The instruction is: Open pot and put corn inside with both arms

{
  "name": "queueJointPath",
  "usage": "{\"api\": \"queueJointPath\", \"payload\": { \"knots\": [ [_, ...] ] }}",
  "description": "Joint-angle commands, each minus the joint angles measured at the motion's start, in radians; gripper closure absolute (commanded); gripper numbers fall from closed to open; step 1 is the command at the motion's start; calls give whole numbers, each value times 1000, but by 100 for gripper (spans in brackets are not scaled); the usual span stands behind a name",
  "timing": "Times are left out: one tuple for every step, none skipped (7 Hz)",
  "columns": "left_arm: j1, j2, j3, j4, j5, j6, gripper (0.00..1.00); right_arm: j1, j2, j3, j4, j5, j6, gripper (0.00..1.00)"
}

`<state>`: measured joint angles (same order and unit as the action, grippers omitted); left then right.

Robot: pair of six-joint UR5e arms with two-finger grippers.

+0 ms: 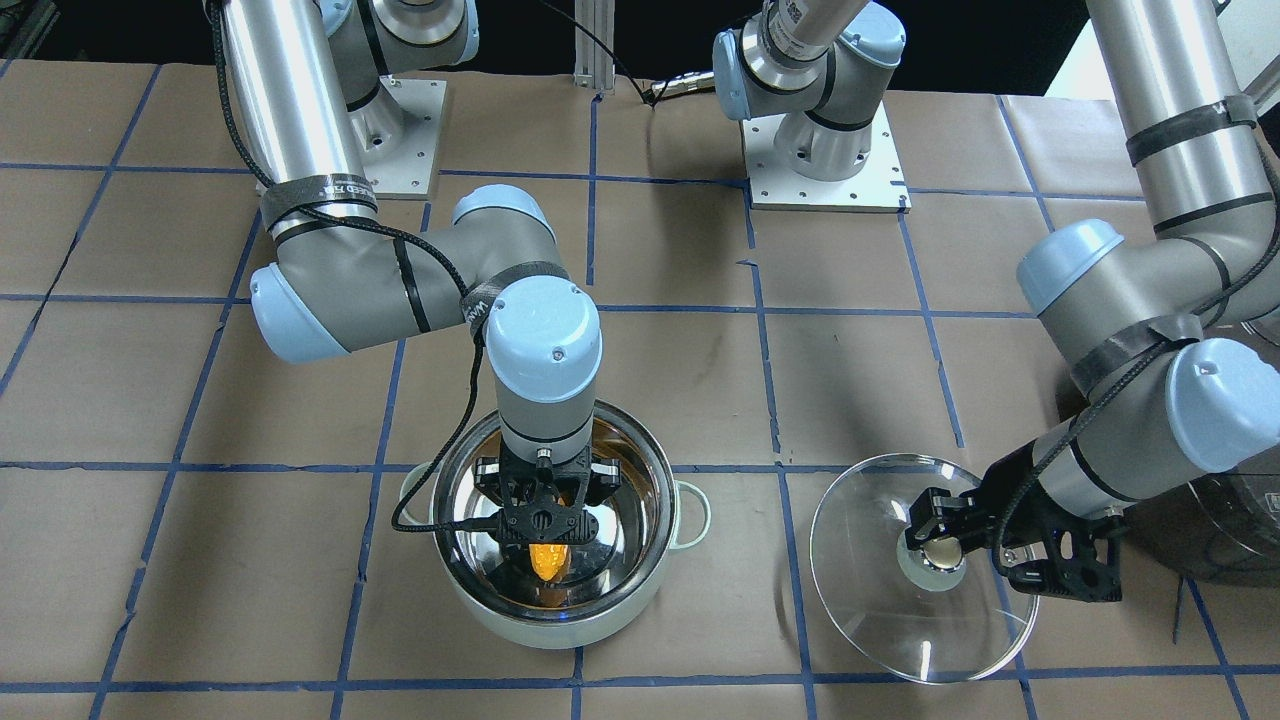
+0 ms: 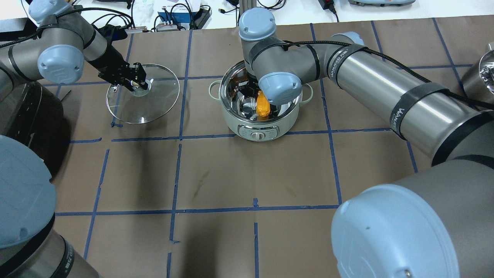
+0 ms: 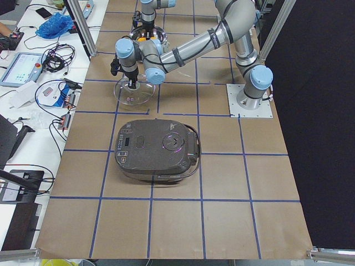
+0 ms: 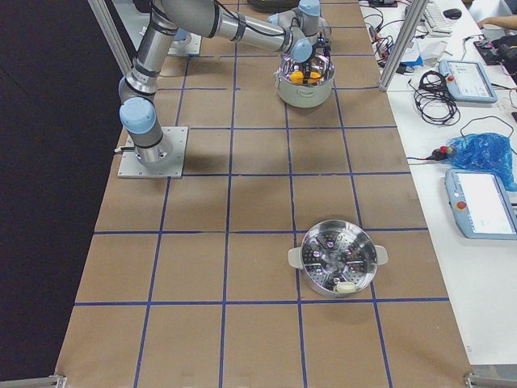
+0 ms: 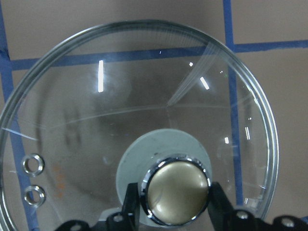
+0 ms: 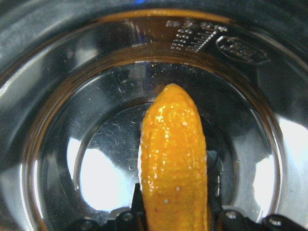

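While the right gripper (image 1: 547, 540) hangs in the mouth of the pot (image 1: 655, 470) at lower centre of the front-facing view, clenched on the corn (image 1: 549, 563), its long axis lies roughly level across the pot's mouth; left gripper (image 1: 938, 540) clamps the lid (image 1: 880, 605) by its knob (image 5: 177, 192), lower right, well apart

In your overhead view the right arm (image 2: 279, 87) is covering much of the pot (image 2: 257, 133), and the right gripper (image 1: 547, 535) is hiding the upper end of the corn (image 1: 550, 565). The rice cooker (image 1: 1235, 530) is running off the front-facing view's right edge.
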<state>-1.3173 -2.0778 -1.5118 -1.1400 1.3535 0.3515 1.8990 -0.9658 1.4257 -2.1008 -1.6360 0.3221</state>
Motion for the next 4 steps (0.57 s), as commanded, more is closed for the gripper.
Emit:
{"api": "queueJointPath", "payload": {
  "knots": [
    [3,-16,-37,78,-2,36,87,0,12,-5,-2,2,0,35],
    [4,-16,-57,101,-1,40,87,-2,3,-8,11,2,3,14],
    [6,-15,-59,100,-1,40,65,-3,-23,-11,21,2,0,14],
    [9,-16,-62,98,-4,40,1,-17,-93,-14,94,2,-2,14]
  ]
}}
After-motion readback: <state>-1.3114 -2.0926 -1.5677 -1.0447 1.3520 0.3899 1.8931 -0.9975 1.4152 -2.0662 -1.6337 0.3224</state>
